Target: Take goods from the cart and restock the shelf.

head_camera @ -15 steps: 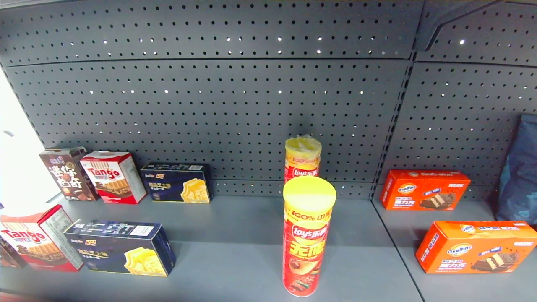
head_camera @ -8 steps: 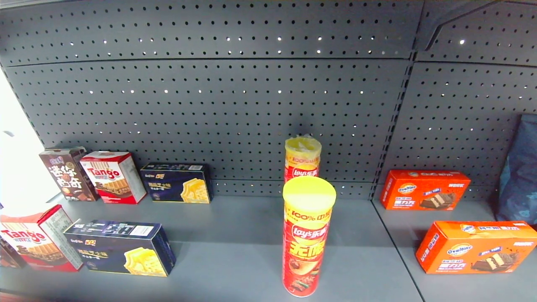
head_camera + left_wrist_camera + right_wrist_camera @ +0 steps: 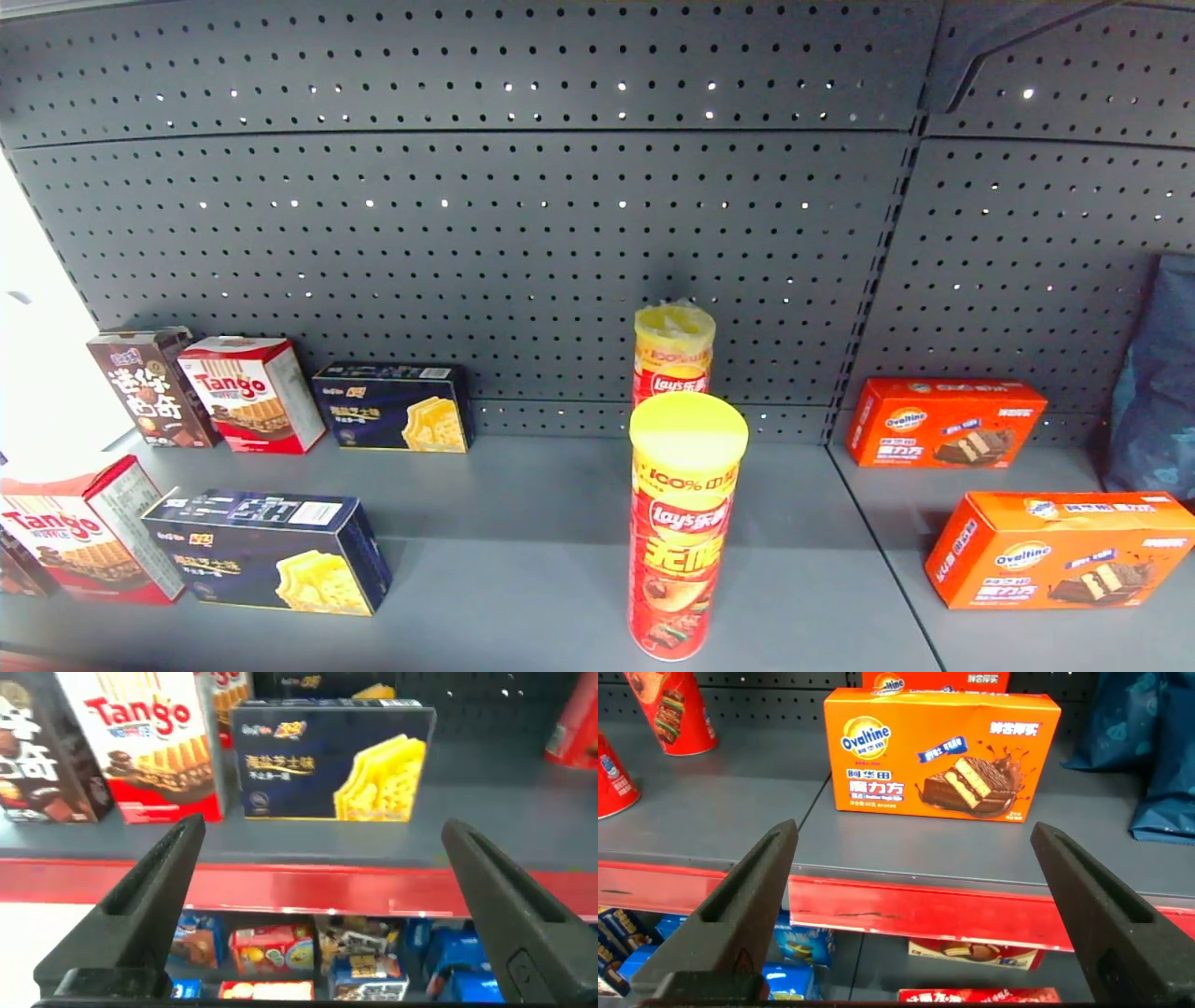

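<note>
A dark grey perforated metal back panel (image 3: 523,233) rose behind everything, split by a horizontal seam (image 3: 467,135) high up, and small points of light shone through some of its holes. A slotted vertical upright (image 3: 882,280) divided it into a wide left bay and a narrower right bay. An angled dark metal bracket (image 3: 990,51) jutted out at the upper right. Below lay the flat grey metal shelf board (image 3: 523,560), matte and evenly lit. A red strip (image 3: 971,901) ran along its front edge. Bright white glare (image 3: 28,373) washed in past the panel's left end
</note>
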Available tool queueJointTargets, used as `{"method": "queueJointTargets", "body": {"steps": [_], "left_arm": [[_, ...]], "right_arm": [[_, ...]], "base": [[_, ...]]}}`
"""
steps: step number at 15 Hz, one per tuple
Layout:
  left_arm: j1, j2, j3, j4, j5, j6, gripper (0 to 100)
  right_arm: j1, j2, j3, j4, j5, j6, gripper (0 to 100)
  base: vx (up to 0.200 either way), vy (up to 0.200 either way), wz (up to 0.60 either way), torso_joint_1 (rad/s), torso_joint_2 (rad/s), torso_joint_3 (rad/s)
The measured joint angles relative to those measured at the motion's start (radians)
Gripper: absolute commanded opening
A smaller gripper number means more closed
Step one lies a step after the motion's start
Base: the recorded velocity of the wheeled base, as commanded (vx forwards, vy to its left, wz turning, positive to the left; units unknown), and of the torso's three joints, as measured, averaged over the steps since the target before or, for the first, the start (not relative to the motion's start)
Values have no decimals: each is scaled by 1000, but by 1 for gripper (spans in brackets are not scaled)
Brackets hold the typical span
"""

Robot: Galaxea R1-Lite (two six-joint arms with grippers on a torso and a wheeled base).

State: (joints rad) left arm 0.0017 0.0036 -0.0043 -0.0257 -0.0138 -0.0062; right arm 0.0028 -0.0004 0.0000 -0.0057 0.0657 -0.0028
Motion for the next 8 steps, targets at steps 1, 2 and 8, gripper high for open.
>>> {"method": "queueJointTargets", "body": {"steps": [1,2,8], "left_arm": [[0,-1,3,17,-11,18,100],[0,-1,3,25,-23,37,100],[0,-2,3,26,-7,9,100]], "right_arm": [[0,0,0,0,0,0,100],[0,0,0,0,0,0,100],[0,0,0,0,0,0,100]], "base": [[0,0,0,0,0,0],[0,0,0,0,0,0],[0,0,0,0,0,0]]}}
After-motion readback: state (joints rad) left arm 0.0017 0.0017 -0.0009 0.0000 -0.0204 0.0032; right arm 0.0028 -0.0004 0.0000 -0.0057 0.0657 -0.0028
